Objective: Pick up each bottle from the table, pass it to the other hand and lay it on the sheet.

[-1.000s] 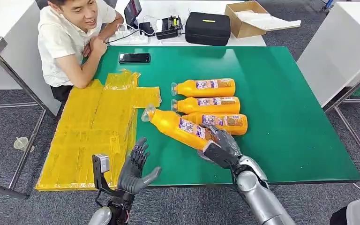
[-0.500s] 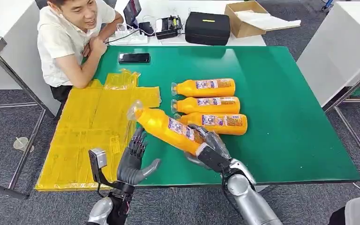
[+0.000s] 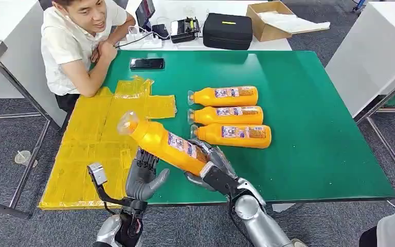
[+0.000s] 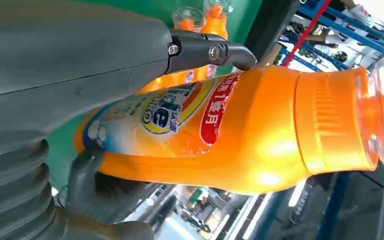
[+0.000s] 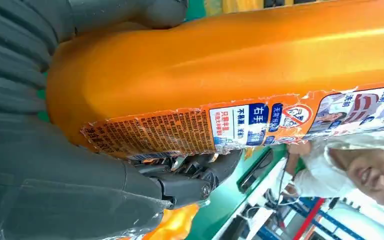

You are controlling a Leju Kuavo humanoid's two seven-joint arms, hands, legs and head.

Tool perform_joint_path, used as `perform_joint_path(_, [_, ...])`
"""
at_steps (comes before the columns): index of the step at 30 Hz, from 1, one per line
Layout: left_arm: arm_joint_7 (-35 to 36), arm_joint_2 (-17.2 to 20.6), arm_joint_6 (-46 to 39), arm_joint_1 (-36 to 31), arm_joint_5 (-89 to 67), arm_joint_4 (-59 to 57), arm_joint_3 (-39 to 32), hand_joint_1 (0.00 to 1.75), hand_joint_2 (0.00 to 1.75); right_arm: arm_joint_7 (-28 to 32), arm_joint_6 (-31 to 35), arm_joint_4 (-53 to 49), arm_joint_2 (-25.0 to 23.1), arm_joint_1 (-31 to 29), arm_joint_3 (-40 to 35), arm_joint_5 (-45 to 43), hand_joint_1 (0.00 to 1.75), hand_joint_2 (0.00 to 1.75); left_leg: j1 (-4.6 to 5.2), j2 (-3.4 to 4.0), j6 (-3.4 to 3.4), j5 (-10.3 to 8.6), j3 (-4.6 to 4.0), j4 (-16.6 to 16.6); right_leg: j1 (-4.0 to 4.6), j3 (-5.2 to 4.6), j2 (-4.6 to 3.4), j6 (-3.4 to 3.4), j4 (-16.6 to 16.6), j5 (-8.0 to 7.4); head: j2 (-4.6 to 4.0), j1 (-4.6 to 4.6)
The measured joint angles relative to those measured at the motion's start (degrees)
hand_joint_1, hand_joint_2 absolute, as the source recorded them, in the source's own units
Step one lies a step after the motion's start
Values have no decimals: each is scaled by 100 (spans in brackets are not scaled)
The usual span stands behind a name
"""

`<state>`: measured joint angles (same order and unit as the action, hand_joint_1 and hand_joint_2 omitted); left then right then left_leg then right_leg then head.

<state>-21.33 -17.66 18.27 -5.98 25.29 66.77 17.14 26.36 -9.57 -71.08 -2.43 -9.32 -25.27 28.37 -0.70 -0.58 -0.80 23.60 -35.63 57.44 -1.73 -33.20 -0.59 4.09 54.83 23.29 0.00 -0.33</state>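
Note:
My right hand (image 3: 213, 172) grips the base of an orange bottle (image 3: 164, 144) and holds it tilted above the table's near edge, clear cap up and toward the yellow sheet (image 3: 92, 149). My left hand (image 3: 143, 177) is right under the bottle's middle, fingers spread. In the left wrist view a finger of the left hand (image 4: 70, 75) lies along the labelled side of the bottle (image 4: 260, 130) without clasping it. The right wrist view has the right hand (image 5: 55, 190) wrapped around the bottle (image 5: 230, 60). Three more orange bottles (image 3: 226, 115) lie side by side on the green table (image 3: 308, 118).
A person (image 3: 74, 41) leans on the table's far left corner, beside the sheet. A black phone (image 3: 147, 63) lies near them. On the white table behind stand a black case (image 3: 228, 31) and a cardboard box (image 3: 272, 20).
My right hand has lifted the bottle off the table and carried it left, over my left hand. The left hand has shifted slightly left and stayed spread.

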Motion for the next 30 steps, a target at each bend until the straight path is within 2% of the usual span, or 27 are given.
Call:
perform_joint_path(16, [-83,-11,212,-140,301,-7,31,0,175,317,-192,83,-35,-63,-599,-114,171,175,0,0,0,0,-1,0,0,-2,0,0,0,0,0,0])
perform_joint_path(17, [-107,-11,243,-145,310,-7,42,150,175,321,-192,101,-33,-73,-627,-125,173,175,0,0,0,0,-1,0,0,-2,0,0,0,0,0,0])
perform_joint_path(18, [-127,-11,267,-147,312,-7,48,175,175,328,-192,114,-33,-78,-640,-144,169,175,0,1,0,0,-1,0,0,-2,0,0,0,0,0,0])
perform_joint_path(28, [-258,-11,500,-150,312,-2,85,175,175,396,-192,243,-33,-85,-660,-323,169,175,0,1,0,0,-1,0,0,-3,0,0,0,0,0,0])
perform_joint_path(30, [-260,-11,498,-150,310,-2,85,175,175,404,-192,256,-33,-87,-660,-326,159,175,0,1,0,0,-1,0,0,-2,0,0,0,0,0,-2])
